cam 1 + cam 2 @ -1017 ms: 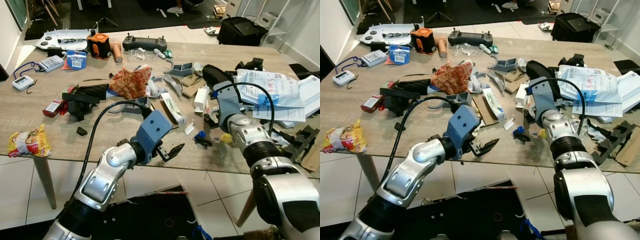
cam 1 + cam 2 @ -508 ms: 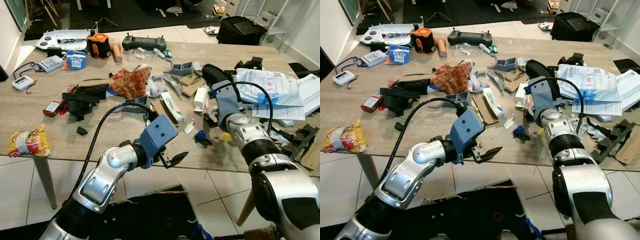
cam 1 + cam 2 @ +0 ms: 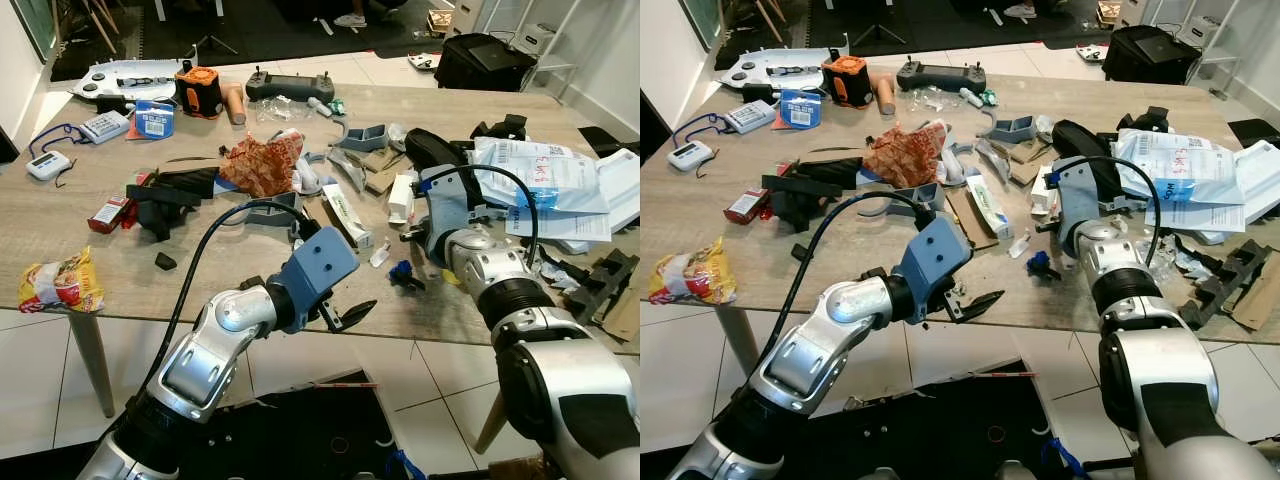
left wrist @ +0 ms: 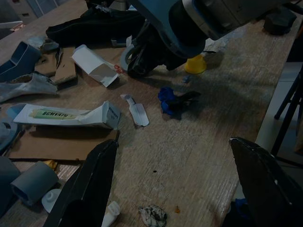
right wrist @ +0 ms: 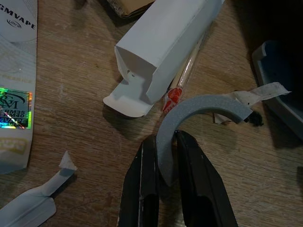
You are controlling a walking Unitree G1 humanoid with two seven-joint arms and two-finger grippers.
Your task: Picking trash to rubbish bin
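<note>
A workshop or lab: a wooden table (image 3: 60,215) strewn with a drone controller (image 3: 289,86) at 12 o'clock, meters (image 3: 48,165) at 10, papers (image 3: 540,180) at 2.

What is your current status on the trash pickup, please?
Right gripper shut on grey foam arc. Left gripper open, hovering at table edge. White carton beside arc.

Wooden table (image 3: 60,215), frame centre: littered. Left gripper (image 3: 345,315) sat lower centre, fingers parted; snack packet (image 3: 58,283) lay far left; papers (image 3: 545,180) upper right.
</note>
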